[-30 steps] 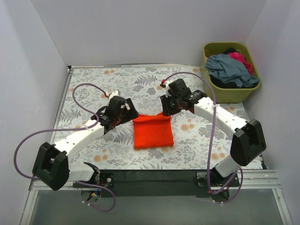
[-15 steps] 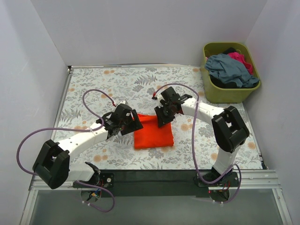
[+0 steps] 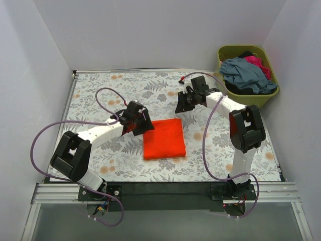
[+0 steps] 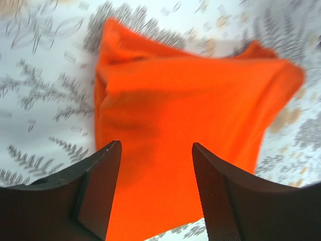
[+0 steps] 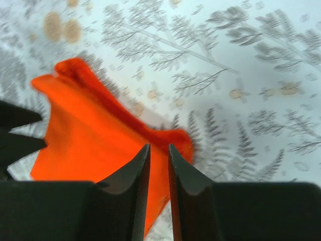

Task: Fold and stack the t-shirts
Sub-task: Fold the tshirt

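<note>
Folded orange-red t-shirt (image 3: pixel 164 139) lies flat at frame centre. Left gripper (image 4: pixel 156 191), jaws wide and empty, hovers at its left edge. Right gripper (image 5: pixel 158 175), jaws nearly closed and empty, sits upper right of it.

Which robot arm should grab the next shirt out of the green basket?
Probably the right: its tool sits nearer the basket holding the remaining shirts. The left tool is beside the folded orange shirt.

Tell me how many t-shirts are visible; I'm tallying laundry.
4: orange-red t-shirt folded on the table; grey-blue, magenta-pink and dark ones in the olive-green basket, perhaps hiding more.
</note>
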Controlling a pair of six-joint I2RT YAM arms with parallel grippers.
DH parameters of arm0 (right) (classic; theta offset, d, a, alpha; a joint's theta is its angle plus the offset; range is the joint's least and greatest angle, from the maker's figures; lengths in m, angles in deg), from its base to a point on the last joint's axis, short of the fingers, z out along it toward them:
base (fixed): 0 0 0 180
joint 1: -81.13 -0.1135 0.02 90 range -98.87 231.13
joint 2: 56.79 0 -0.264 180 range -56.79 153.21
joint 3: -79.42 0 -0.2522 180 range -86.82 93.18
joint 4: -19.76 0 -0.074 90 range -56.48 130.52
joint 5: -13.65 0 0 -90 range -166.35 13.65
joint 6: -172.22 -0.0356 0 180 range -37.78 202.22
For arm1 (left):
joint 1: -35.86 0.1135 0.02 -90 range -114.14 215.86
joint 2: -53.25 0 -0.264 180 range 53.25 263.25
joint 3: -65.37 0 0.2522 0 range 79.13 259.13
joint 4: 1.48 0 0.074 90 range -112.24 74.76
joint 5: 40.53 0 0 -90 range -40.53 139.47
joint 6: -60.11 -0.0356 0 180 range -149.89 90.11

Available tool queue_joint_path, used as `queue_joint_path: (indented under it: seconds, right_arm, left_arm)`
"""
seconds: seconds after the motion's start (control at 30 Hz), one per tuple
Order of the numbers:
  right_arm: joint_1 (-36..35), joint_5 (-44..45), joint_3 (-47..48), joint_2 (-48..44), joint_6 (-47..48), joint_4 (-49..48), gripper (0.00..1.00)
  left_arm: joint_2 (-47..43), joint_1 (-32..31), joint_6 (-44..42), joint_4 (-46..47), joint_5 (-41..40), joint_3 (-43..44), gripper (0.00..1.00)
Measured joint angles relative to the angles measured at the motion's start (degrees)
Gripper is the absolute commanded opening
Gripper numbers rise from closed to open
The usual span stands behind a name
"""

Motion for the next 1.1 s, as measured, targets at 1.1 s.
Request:
queue_joint_path:
  seconds: [1.1]
  right_arm:
    - [6.2, -17.9, -23.1, -4.1, -13.1, -31.2, 0.11]
  left_arm:
    - [18.1, 12.4, -0.2, 11.3, 18.3, 9.3, 0.38]
